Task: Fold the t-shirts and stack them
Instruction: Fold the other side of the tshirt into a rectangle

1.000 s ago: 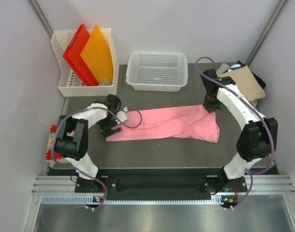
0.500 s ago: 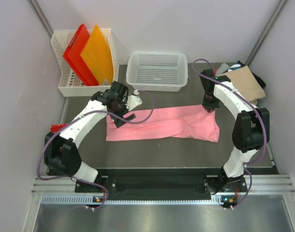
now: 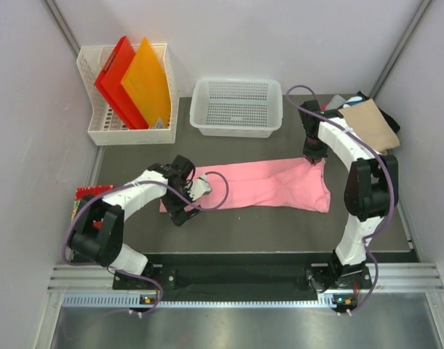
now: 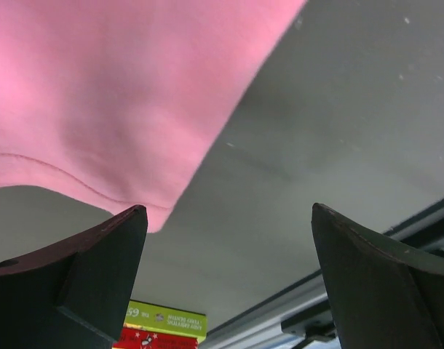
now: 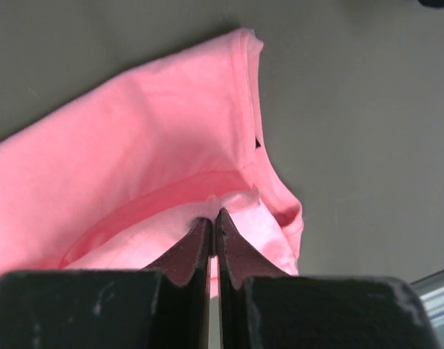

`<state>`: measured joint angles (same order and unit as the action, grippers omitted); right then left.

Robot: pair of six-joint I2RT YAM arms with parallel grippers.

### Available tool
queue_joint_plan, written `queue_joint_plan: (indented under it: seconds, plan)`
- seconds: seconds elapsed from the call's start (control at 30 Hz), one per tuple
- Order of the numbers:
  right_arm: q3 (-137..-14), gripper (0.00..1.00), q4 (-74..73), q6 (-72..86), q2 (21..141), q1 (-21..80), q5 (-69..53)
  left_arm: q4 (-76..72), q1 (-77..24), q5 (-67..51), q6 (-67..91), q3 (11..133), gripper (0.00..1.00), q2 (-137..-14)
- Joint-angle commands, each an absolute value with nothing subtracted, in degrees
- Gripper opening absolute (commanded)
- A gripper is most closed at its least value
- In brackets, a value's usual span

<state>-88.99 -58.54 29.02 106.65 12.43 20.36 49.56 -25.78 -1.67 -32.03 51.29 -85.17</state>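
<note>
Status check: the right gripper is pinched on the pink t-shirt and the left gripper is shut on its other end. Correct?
Not quite. The left gripper is open, not shut: the left wrist view shows its fingers wide apart near a corner of the pink t-shirt, gripping nothing. The right gripper is indeed pinched on the shirt's fabric.

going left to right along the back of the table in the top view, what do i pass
white slotted plastic rack holding a red flat plastic folder and an orange flat plastic folder → white mesh plastic basket → folded tan cloth t-shirt
</note>
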Motion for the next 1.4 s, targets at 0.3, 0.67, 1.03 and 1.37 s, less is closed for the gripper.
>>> queue_joint_plan:
  seconds: [0.3, 0.67, 1.03, 1.37]
  plan:
    - [-98.6, 0.38, -59.05, 25.58, 114.33, 10.64, 23.64, 44.12, -20.66, 2.2, -34.8, 45.88, 0.99, -82.71]
    - [-98.28, 0.71, -63.11, 27.07, 106.01, 12.91, 19.7, 44.38, -15.56, 4.83, -39.37, 41.04, 0.99, -76.55]
    - [-81.04, 0.6, -56.25, 30.94, 100.63, 21.79, 5.9, 54.22, -15.99, -4.56, -33.41, 64.83, 0.99, -81.82]
    - [-80.95, 0.53, -54.58, 33.22, 104.5, 23.29, 5.89, 45.98, -19.16, -8.79, -29.01, 62.58, 0.99, -91.75]
